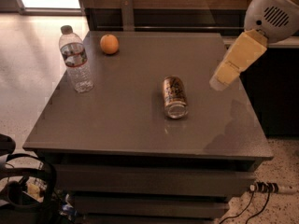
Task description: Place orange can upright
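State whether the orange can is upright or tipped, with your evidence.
Tipped: the orange can lies on its side on the table, a silver end facing the camera. The gripper hovers to its right, not touching.

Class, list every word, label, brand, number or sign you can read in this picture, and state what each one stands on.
orange can, lying on its side: dark and pale markings, too blurred to read.
water bottle: label band, too blurred to read.
gripper, over the right edge of the table: no text visible.
Nothing here can be quoted.

Cream tool [220, 80] at right, white arm [275, 10]
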### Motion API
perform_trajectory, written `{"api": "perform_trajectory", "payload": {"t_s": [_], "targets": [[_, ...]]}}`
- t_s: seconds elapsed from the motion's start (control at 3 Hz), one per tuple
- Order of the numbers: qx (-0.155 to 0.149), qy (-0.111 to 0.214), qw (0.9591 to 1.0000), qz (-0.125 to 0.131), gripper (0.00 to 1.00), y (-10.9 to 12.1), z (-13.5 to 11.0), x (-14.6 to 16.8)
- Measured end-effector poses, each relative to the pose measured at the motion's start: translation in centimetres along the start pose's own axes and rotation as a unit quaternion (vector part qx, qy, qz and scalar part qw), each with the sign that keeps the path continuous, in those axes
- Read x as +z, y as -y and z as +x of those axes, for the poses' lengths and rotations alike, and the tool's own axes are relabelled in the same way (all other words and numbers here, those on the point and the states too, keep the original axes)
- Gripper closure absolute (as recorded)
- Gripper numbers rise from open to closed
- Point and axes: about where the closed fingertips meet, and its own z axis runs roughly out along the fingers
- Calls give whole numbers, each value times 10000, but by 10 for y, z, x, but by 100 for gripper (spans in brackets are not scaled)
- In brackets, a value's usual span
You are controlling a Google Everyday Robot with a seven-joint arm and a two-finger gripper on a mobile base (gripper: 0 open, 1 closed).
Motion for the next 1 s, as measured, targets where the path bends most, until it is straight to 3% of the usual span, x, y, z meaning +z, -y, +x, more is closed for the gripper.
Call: {"api": "perform_trajectory", "payload": {"t_s": [0.33, 0.67, 1.0], "targets": [[485, -357, 9980, 211, 0, -5, -20, 7], [1215, -459, 9911, 289, 0, 2, -32, 19], [1489, -410, 9875, 319, 0, 4, -35, 21]]}}
